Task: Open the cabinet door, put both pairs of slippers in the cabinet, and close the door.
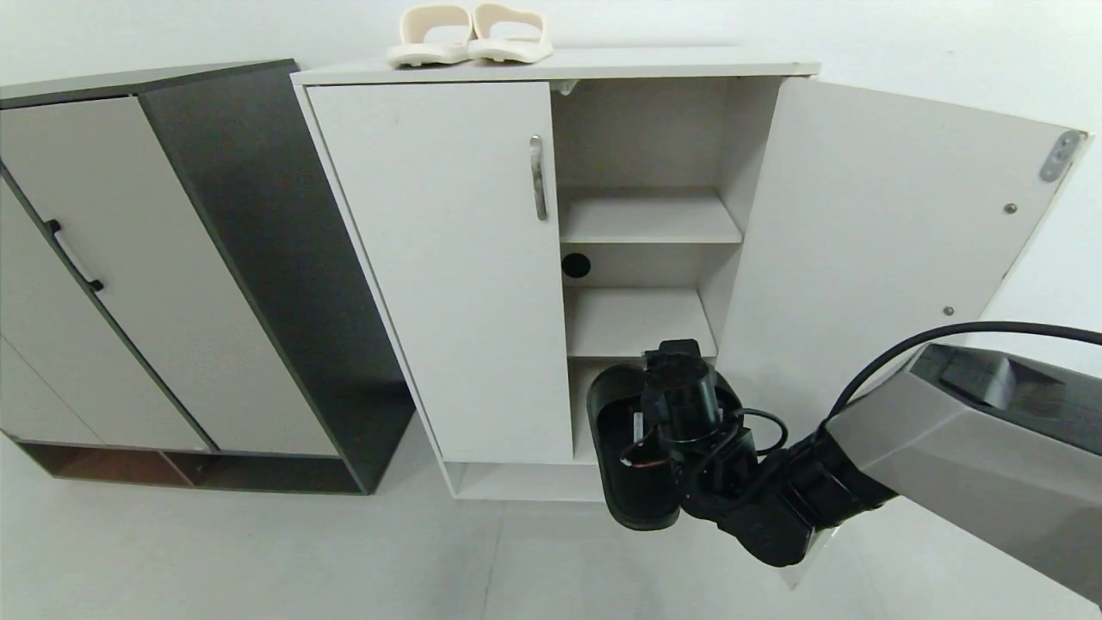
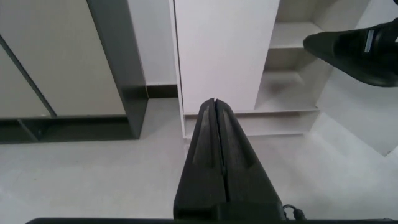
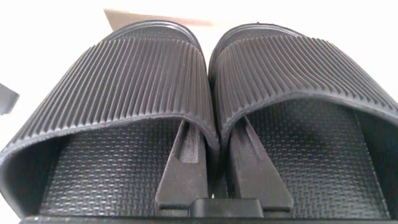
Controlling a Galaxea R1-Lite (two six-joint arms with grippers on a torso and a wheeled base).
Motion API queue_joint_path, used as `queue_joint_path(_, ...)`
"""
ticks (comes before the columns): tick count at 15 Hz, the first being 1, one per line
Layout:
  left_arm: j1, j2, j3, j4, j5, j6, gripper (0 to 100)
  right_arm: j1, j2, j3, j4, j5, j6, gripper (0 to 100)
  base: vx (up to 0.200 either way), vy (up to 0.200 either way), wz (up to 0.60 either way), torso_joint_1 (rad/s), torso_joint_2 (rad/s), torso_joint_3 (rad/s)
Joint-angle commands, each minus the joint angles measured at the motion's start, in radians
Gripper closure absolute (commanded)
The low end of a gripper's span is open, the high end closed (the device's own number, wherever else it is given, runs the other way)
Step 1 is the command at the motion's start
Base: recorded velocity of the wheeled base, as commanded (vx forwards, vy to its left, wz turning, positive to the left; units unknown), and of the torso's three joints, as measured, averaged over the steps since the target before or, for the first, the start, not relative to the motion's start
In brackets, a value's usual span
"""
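Observation:
The white cabinet (image 1: 448,258) stands with its right door (image 1: 869,241) swung open, showing bare shelves (image 1: 646,220). A cream pair of slippers (image 1: 469,36) lies on the cabinet top. My right gripper (image 1: 667,405) is shut on the black pair of slippers (image 1: 624,456), held side by side just in front of the lowest compartment. In the right wrist view the fingers (image 3: 183,165) pinch the inner walls of the two black slippers (image 3: 143,87). My left gripper (image 2: 214,109) is shut and hangs over the floor before the closed left door (image 2: 221,50); the black slippers (image 2: 357,53) show beyond it.
A grey and dark cabinet (image 1: 172,284) stands at the left, close beside the white one. The open door juts out to the right of the opening. Bare light floor (image 1: 301,551) lies in front.

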Motion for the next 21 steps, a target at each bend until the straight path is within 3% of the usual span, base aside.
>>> queue_joint_path(1,0.0,0.001,0.0,-0.001,0.0,-0.001,100,0.0,0.074,-0.045,-0.006,0.0,0.0,100,0.0,0.0,0.0,0.002,-0.01,-0.183)
queue_joint_path(8,0.0,0.001,0.0,-0.001,-0.003,0.0,100,-0.011,0.196,-0.18,-0.072,-0.082,-0.006,100,0.0,0.0,0.0,0.001,0.0,-0.198)
queue_joint_path(14,0.0,0.001,0.0,-0.001,-0.001,0.003,100,-0.008,0.177,-0.105,-0.392,-0.089,-0.203,100,0.0,0.0,0.0,0.0,0.0,-0.02)
queue_joint_path(17,0.0,0.003,0.0,0.001,-0.001,0.005,100,-0.008,0.185,-0.103,-0.394,-0.089,-0.206,100,0.0,0.0,0.0,0.0,0.0,0.0)
queue_joint_path(21,0.0,0.003,0.0,-0.001,-0.003,0.005,100,-0.008,0.186,-0.105,-0.392,-0.089,-0.209,100,0.2,0.0,0.0,-0.006,0.0,0.004)
